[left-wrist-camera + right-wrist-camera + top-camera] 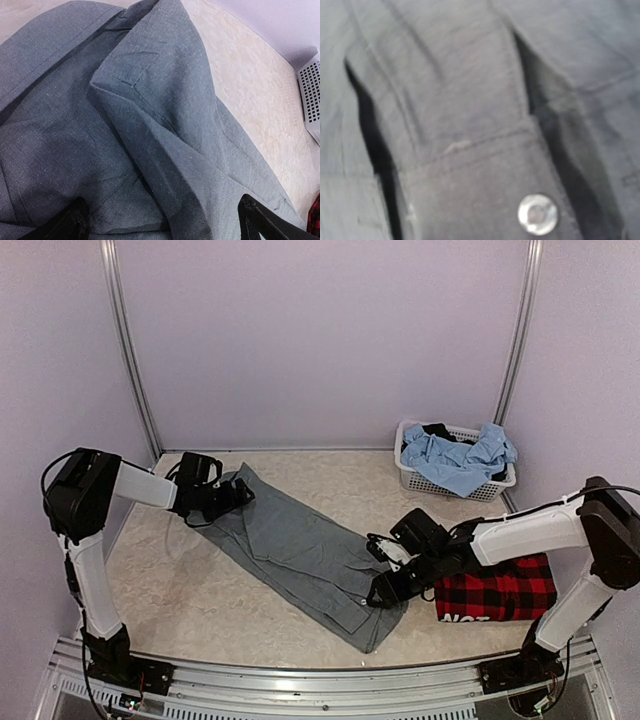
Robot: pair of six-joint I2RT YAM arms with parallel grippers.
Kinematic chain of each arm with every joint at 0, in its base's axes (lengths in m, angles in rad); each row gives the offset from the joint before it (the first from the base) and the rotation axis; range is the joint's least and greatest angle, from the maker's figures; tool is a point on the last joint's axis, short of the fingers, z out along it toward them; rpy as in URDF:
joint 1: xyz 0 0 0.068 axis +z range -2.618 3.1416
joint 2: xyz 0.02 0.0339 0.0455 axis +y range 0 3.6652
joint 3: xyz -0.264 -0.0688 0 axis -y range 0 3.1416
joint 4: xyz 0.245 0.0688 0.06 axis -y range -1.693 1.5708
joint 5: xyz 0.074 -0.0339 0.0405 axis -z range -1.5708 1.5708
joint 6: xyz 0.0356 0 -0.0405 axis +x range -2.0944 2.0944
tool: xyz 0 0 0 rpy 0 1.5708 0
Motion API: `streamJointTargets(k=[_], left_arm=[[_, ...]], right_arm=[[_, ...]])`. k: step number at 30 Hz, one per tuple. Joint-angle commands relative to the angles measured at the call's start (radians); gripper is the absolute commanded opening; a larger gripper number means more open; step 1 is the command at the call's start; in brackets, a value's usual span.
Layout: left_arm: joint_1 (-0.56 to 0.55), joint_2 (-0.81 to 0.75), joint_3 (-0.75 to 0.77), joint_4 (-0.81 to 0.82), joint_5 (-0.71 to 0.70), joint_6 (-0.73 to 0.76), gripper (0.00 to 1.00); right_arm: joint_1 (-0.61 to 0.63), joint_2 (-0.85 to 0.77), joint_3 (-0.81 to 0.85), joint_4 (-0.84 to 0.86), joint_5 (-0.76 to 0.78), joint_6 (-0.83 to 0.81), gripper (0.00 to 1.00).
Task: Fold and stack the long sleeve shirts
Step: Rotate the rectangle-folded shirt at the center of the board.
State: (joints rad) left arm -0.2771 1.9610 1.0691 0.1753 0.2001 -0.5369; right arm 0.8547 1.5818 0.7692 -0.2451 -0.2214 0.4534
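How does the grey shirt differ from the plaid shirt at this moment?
The grey shirt is plain; the plaid shirt is red-and-black checked with white lettering. The grey shirt lies stretched out diagonally mid-table; the plaid shirt is a compact rectangle at the right edge. Both rest on the table.

White lettering (460,618) stands along the near edge of the red-and-black plaid shirt (500,590). It appears to read "NOT", though it is small and partly cut off.
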Motion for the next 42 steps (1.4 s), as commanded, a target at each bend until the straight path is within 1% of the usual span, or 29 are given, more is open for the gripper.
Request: streamJointTargets(k=[1, 4, 6, 12, 16, 19, 24, 29, 35, 42], left_arm=[[-0.001, 0.048, 0.055, 0.009, 0.032, 0.032, 0.99], [0.002, 0.037, 0.072, 0.015, 0.01, 0.051, 0.99], [0.004, 0.019, 0.078, 0.018, -0.002, 0.06, 0.99], [0.004, -0.06, 0.061, 0.028, -0.047, 0.084, 0.99], [0.001, -0.112, 0.04, 0.047, -0.051, 0.076, 0.99], [-0.013, -0.118, 0.048, 0.038, -0.047, 0.076, 0.99], [-0.053, -0.091, 0.093, 0.011, -0.036, 0.08, 0.99], [-0.089, -0.056, 0.116, 0.019, -0.019, 0.074, 0.99], [-0.113, 0.011, 0.15, 0.022, 0.013, 0.051, 0.99], [-0.13, 0.099, 0.201, 0.017, 0.005, 0.035, 0.99]], right_arm=[[0.102, -0.003, 0.005, -0.027, 0.007, 0.098, 0.6], [0.158, 0.022, 0.048, -0.059, 0.027, 0.097, 0.6], [0.173, 0.021, 0.068, -0.083, 0.05, 0.092, 0.6], [0.173, -0.062, 0.095, -0.112, 0.11, 0.057, 0.61], [0.172, -0.114, 0.117, -0.122, 0.133, 0.031, 0.62], [0.173, -0.131, 0.136, -0.143, 0.16, 0.008, 0.62], [0.173, -0.13, 0.154, -0.165, 0.198, -0.01, 0.62], [0.173, -0.132, 0.141, -0.156, 0.214, 0.006, 0.63], [0.172, -0.12, 0.127, -0.137, 0.214, 0.014, 0.63], [0.168, -0.1, 0.128, -0.134, 0.214, 0.017, 0.63]])
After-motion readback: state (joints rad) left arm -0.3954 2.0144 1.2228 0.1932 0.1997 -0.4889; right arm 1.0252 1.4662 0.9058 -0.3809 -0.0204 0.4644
